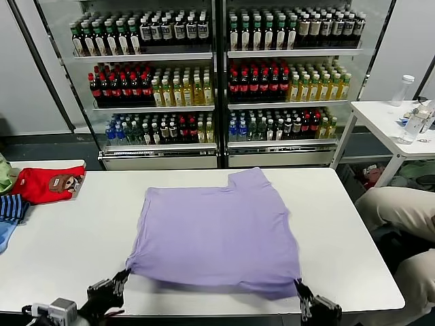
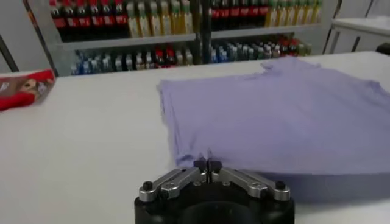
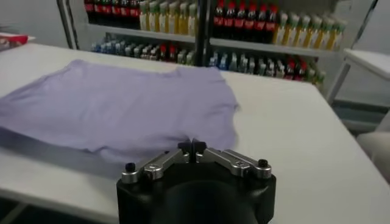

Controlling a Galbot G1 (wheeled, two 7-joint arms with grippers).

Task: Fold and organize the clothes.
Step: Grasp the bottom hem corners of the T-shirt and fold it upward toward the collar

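Both hands, left hand (image 2: 208, 163) and right hand (image 3: 192, 145), pinch the lavender t-shirt's (image 1: 217, 227) near hem; uneven lifting risks skewing the fold across the bench (image 1: 75, 234).

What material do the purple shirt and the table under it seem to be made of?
The purple shirt looks like soft matte knit, probably cotton: it drapes limply, with small wrinkles. The table seems a smooth hard white laminate or painted board with a faint sheen; which one is unclear.

Bottle-stocked shelves (image 1: 217, 81) behind white table (image 1: 61, 238)
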